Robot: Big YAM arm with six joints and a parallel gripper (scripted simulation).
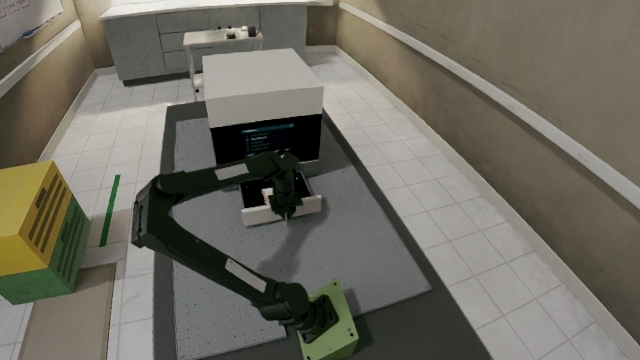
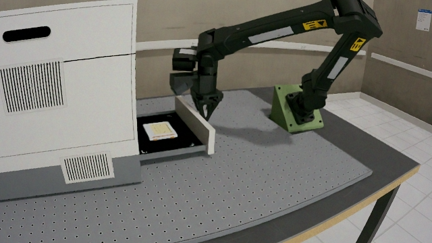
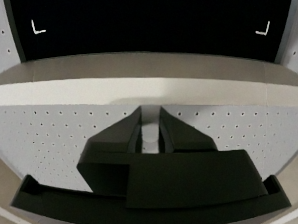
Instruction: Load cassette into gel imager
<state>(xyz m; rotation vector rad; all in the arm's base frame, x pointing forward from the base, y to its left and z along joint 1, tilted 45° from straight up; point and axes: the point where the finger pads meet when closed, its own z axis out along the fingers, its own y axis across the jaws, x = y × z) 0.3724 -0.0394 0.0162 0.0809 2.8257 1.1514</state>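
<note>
Here, the gripper [image 2: 206,115] points straight down at the outer face of the drawer front [image 2: 196,119], the fingers drawn nearly together. In the wrist view a light strip shows in the narrow gap between them, shape not clear. The drawer stands pulled out from the imager [image 2: 67,84], its white front panel upright and parallel to the machine's face. Behind the panel lies the black glass [image 2: 182,135]. The cassette [image 2: 159,130], white-edged with a yellowish middle, rests flat on the glass, apart from the gripper. In the wrist view it does not show, only the two near corner marks [image 3: 39,28] on the bare glass. The imager stands upright on the perforated board [image 2: 236,175]. The arm rises from a green base [image 2: 280,101] at the board's far end.
</note>
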